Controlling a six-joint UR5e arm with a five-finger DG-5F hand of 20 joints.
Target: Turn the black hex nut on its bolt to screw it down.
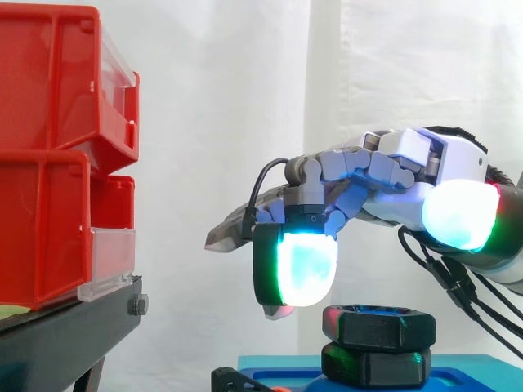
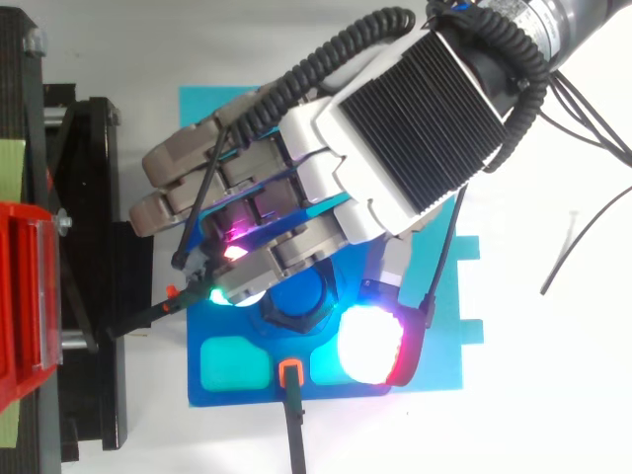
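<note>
The black hex nut (image 1: 377,325) sits on its blue bolt (image 2: 299,296), just above a second black hex piece (image 1: 376,363) on the blue board (image 2: 434,336). My hand (image 2: 395,128) hovers over the nut with its fingers relaxed and spread, holding nothing. One glowing cyan-green fingertip (image 1: 306,265) hangs just left of the nut and slightly above it, apart from it. The thumb's white-red pad (image 2: 370,344) stands on the nut's other side. In the top view the fingers cover only an edge of the nut.
Red bins (image 1: 49,155) on a black stand (image 1: 65,327) rise at the left, close to the fingertips. A black rod with an orange tip (image 2: 290,373) points at the board's front edge. The white table (image 2: 553,375) lies around the board.
</note>
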